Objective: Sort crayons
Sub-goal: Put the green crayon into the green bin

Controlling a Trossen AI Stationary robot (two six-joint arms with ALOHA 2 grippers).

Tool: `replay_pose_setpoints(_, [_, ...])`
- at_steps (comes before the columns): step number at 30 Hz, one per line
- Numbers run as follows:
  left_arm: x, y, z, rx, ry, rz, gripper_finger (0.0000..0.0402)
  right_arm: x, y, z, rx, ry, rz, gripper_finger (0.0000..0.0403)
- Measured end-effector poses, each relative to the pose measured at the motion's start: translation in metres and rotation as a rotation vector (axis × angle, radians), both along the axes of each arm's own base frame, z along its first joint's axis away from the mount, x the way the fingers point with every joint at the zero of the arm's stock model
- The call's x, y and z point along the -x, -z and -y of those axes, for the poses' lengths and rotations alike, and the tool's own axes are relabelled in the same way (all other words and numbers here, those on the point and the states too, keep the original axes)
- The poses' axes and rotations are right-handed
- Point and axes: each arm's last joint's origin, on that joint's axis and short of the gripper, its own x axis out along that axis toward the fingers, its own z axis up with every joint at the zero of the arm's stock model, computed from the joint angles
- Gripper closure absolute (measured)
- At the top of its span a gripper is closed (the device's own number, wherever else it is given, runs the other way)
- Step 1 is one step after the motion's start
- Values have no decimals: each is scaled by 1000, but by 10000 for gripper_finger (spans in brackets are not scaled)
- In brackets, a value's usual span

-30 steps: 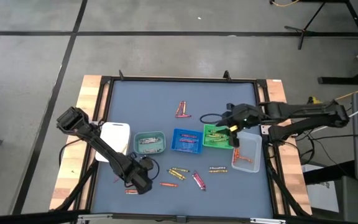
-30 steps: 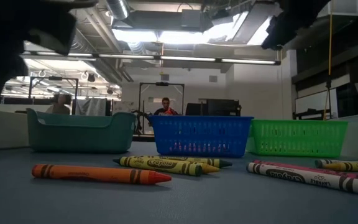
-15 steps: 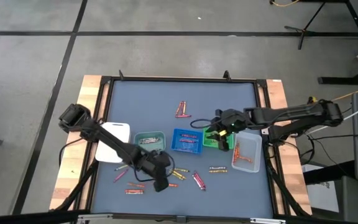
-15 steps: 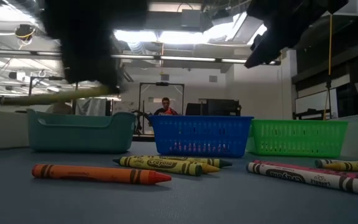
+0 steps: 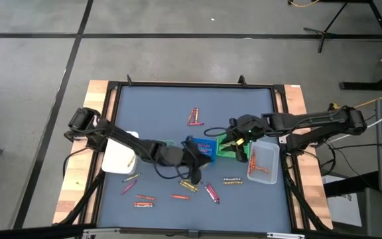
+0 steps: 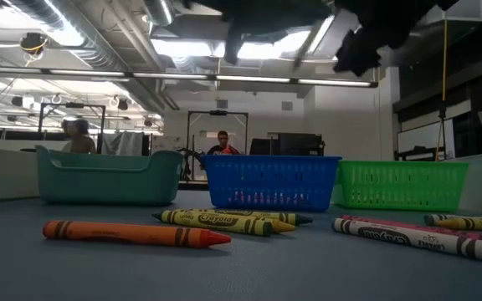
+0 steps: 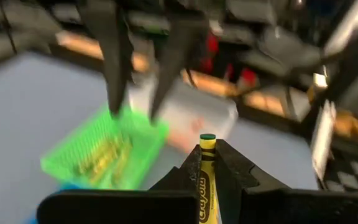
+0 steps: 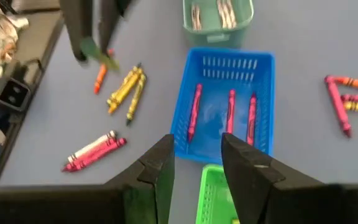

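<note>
My left gripper hovers above the table just near of the blue tray, shut on a crayon with a yellow-green wrapper and a green tip; it also shows in the right wrist view. My right gripper is open and empty over the green tray's left edge. Loose crayons lie flat on the mat: yellow ones, pink ones, orange ones and a group farther back. The teal tray holds grey crayons. My left gripper pinches the crayon's wrapped shaft between its two fingers. The green tip sticks out past the fingertips. The fingers point nearly sideways, and the crayon is lifted clear of the table, slanted.
A white tray stands at the left and a clear tray with red crayons at the right. The blue tray holds pink and red crayons. People show in the room beyond the table.
My left gripper has risen from the table's near left and swung toward the right and far side, carrying the crayon, to a place beside the blue tray. My right gripper has shifted a little toward the table's left, over the green tray.
</note>
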Motion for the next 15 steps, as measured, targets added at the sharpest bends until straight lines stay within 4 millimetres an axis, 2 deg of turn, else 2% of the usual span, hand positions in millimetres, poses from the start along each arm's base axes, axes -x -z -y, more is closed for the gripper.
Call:
replay_pose_setpoints(3, [-10,2,-12,-30,-48,81,391,3,-16,0,13,-8,60,271])
replay_pose_setpoints(10, [-25,16,-43,-65,-125,140,391,17,-55,1,34,-23,200,272])
replay_pose_setpoints(15, [-36,32,-63,-52,-165,211,391,23,-69,1,34,-24,255,271])
